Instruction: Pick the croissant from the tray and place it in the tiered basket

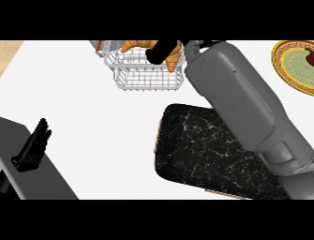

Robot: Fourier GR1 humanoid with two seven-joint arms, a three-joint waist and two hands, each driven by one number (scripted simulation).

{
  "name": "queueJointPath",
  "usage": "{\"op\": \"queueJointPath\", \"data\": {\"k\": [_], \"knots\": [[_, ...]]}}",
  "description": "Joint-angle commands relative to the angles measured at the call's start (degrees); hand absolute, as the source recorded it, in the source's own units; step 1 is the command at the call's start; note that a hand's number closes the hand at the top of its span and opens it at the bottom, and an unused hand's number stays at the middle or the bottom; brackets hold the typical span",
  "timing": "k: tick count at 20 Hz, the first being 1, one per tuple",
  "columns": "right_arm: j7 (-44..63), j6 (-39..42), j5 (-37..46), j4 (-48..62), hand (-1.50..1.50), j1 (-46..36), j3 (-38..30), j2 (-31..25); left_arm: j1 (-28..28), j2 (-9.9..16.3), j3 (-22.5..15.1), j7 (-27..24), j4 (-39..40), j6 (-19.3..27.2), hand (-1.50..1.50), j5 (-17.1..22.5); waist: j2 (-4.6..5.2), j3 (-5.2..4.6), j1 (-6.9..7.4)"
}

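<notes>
The golden-brown croissant (138, 45) hangs over the top of the white wire tiered basket (145, 77) at the far middle of the counter. My right hand (160, 51) is shut on the croissant, and its black fingers cross the croissant's middle and hide part of it. The right forearm stretches from the lower right across the black marbled tray (197, 152), which has nothing showing on it. My left hand (33, 146) rests open at the lower left, fingers straight, far from both basket and tray.
A yellow plate (294, 70) with a red item on it sits at the far right. A dark grey surface fills the lower left corner under the left hand. A strip of wood floor shows at the upper left.
</notes>
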Motion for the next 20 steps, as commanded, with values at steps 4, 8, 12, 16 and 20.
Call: {"op": "queueJointPath", "data": {"k": [4,8,12,16,20], "knots": [[-5.97,-4.59,-7.6,5.97,-1.5,1.02,-8.24,5.63,1.34,-2.88,-1.38,4.46,6.9,7.3,0.0,-5.66,0.75,-1.78,-0.32],[-10.77,-7.74,-11.91,4.94,-1.5,1.04,-12.79,7.21,-0.26,-2.89,-0.46,6.32,7.34,8.34,0.0,-4.7,0.5,-1.73,-1.47],[-15.01,-11.76,-13.35,5.54,-1.5,-0.6,-16.75,6.6,-0.69,-2.89,-1.7,7.75,5.42,9.26,0.0,-4.97,0.22,-1.71,-1.91],[-18.03,-18.1,-13.13,5.46,-1.5,-0.07,-21.42,1.81,1.37,-2.88,-0.52,5.81,5.84,8.49,0.0,-4.83,0.24,-1.73,-2.7],[-13.23,-19.74,-12.03,6.25,-1.5,-1.02,-23.35,-3.28,3.04,-2.89,-0.93,5.99,5.61,9.17,0.0,-5.38,-0.76,-1.8,-4.33]]}}
